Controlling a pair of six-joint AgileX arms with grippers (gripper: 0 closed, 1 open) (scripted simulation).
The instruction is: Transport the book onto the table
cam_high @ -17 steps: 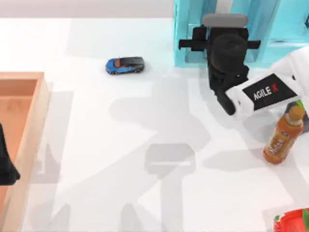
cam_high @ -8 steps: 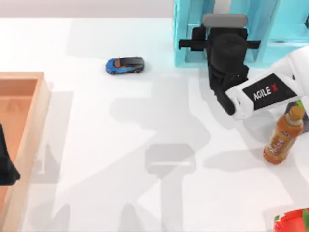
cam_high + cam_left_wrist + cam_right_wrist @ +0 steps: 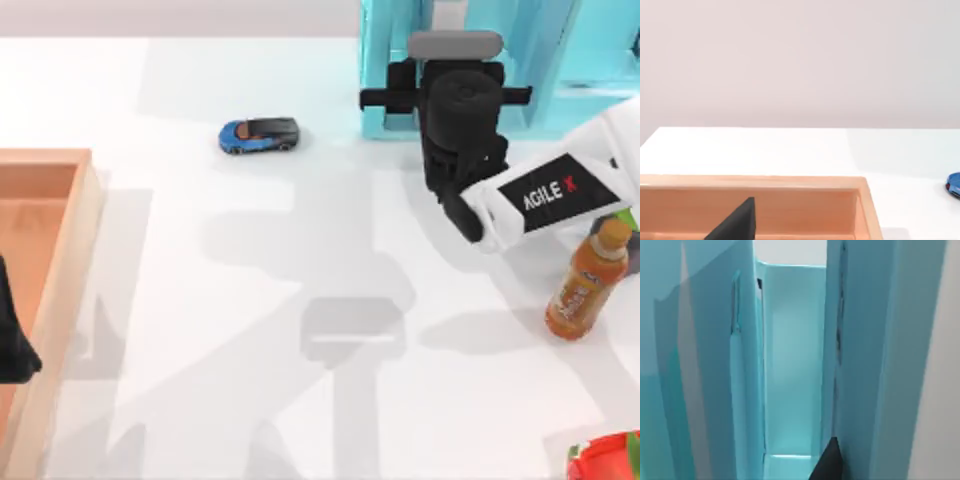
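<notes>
The book is hidden; I cannot tell it apart from the turquoise panels of the shelf unit [image 3: 385,70] at the back right. My right gripper [image 3: 455,50] is pushed up against the shelf's front, under the arm's black wrist. In the right wrist view a narrow turquoise compartment [image 3: 792,365] lies straight ahead between two tall panels, with a dark tip of the gripper [image 3: 827,462] at its mouth. The white table [image 3: 300,250] spreads in front of the shelf. My left gripper [image 3: 10,335] is parked over the wooden tray at the far left.
A small blue toy car [image 3: 259,134] sits on the table left of the shelf. An orange drink bottle [image 3: 588,280] stands close beside the right arm. The orange-brown tray [image 3: 60,230] lines the left edge, and a red object [image 3: 605,460] is at the front right corner.
The right arm's wrist has shifted a little to the left along the shelf front. The left arm, car and bottle have not moved.
</notes>
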